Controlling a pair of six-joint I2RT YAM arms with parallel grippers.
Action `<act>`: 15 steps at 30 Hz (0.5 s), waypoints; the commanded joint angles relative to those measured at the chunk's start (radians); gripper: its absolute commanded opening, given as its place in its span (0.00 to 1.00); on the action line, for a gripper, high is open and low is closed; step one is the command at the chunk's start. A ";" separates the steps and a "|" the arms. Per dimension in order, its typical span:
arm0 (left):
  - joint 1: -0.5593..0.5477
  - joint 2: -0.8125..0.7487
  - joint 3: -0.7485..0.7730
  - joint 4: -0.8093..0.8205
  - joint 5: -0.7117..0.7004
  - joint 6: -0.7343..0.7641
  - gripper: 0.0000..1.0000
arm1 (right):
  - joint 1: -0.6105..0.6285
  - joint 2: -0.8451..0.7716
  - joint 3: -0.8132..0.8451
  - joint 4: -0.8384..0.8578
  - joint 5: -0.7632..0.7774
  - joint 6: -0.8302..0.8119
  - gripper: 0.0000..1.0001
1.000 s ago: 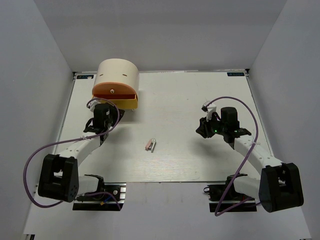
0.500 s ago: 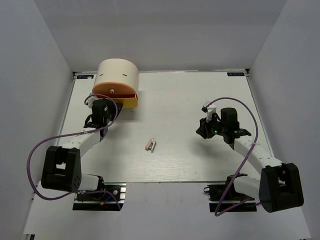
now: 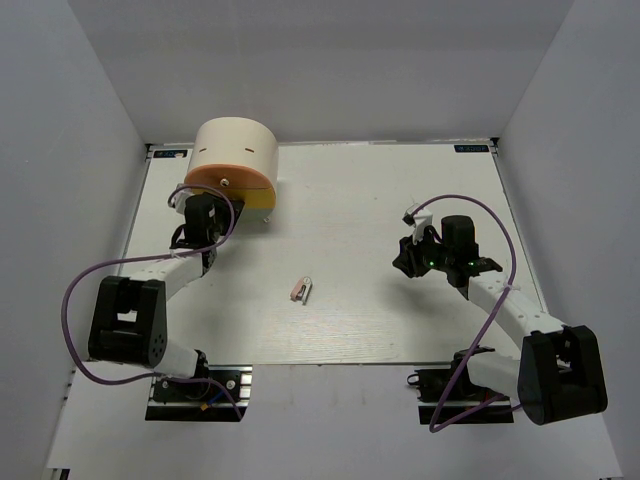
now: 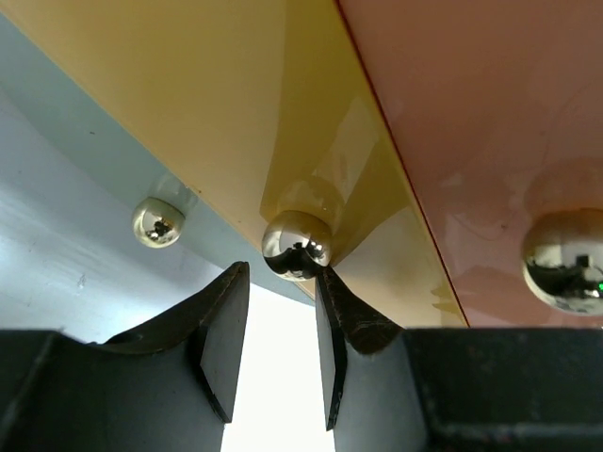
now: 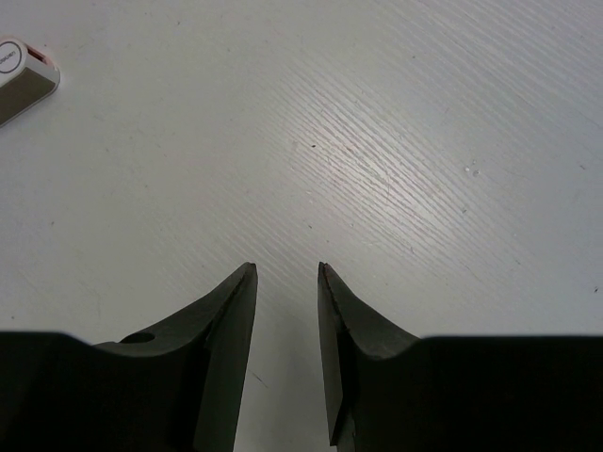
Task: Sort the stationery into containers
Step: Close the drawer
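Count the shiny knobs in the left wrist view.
3 knobs: orange-tier knob, yellow-tier knob at the left gripper, a third knob lower left. Others may be hidden.

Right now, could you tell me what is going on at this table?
The left gripper is at the cream drawer box, its open jaws close against the yellow tier's knob. The right gripper hangs open over the table, holding nothing. A small pinkish-white clip lies loose mid-table.
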 commanded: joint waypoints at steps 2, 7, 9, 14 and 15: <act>0.006 0.012 0.044 0.070 -0.018 -0.036 0.44 | -0.004 0.008 0.002 0.012 0.004 -0.016 0.38; 0.006 0.030 0.055 0.080 -0.018 -0.036 0.44 | -0.002 0.007 0.001 0.015 0.006 -0.017 0.38; 0.006 0.030 0.055 0.071 -0.018 -0.036 0.44 | -0.002 0.010 -0.004 0.012 0.006 -0.017 0.38; 0.006 -0.026 -0.009 0.032 -0.004 -0.016 0.48 | -0.002 0.007 -0.008 0.015 0.009 -0.019 0.38; 0.006 -0.051 -0.052 0.032 -0.004 -0.016 0.48 | -0.002 0.007 -0.008 0.015 0.009 -0.022 0.38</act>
